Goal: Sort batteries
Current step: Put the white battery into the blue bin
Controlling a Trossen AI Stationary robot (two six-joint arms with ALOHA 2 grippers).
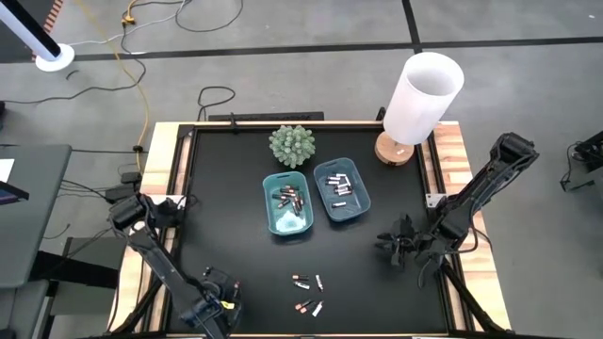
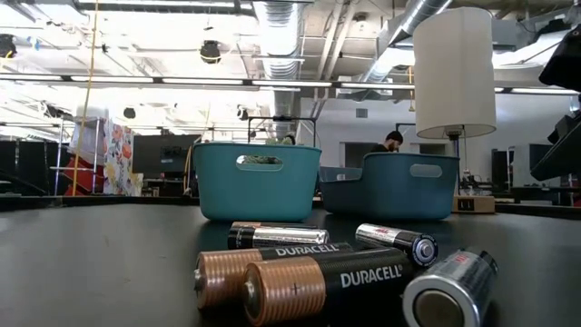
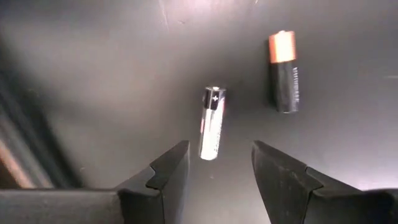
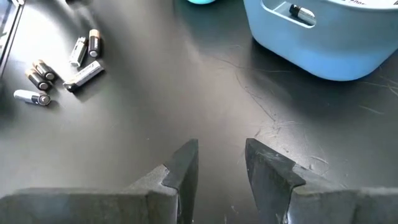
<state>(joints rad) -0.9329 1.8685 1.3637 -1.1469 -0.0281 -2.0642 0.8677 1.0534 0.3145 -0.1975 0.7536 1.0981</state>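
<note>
With both arms' jaws released and empty, the left gripper (image 3: 217,171) hovered over a silver battery (image 3: 211,123) on the table (image 3: 93,74); the round cell could have rolled off a slightly off-centre pinch.

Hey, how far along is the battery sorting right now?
Partly done: the left tray holds dark batteries, the right tray silvery ones. In hand: nothing yet; the left gripper is open, hovering near a silvery battery and a copper-topped battery. The right gripper waits, open and empty. Left: a few loose batteries at the table's front.
</note>
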